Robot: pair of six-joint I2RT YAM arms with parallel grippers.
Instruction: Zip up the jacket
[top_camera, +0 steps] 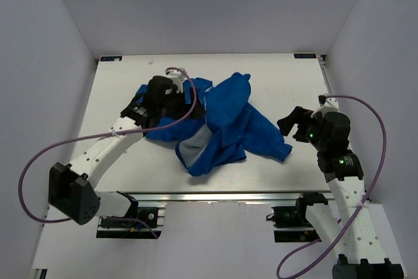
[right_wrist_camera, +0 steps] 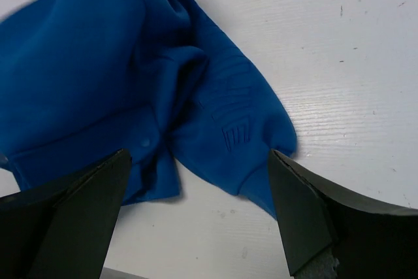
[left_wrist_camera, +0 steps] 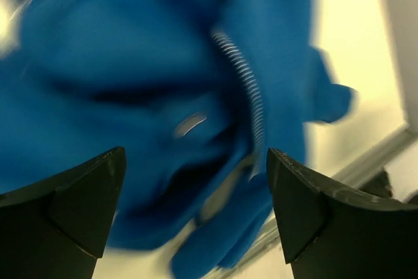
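Your left gripper (left_wrist_camera: pixel 196 152) hung over the left side of the jacket (top_camera: pixel 222 125), which lay crumpled in the middle of the table (top_camera: pixel 124 161). Its fingers stood wide apart with nothing between them, and the pale zipper (left_wrist_camera: pixel 251 89) showed below. Your right gripper (right_wrist_camera: pixel 199 155) was equally wide open and empty, poised over the jacket's right edge.

The jacket (left_wrist_camera: pixel 117 63) is blurred in the left wrist view.
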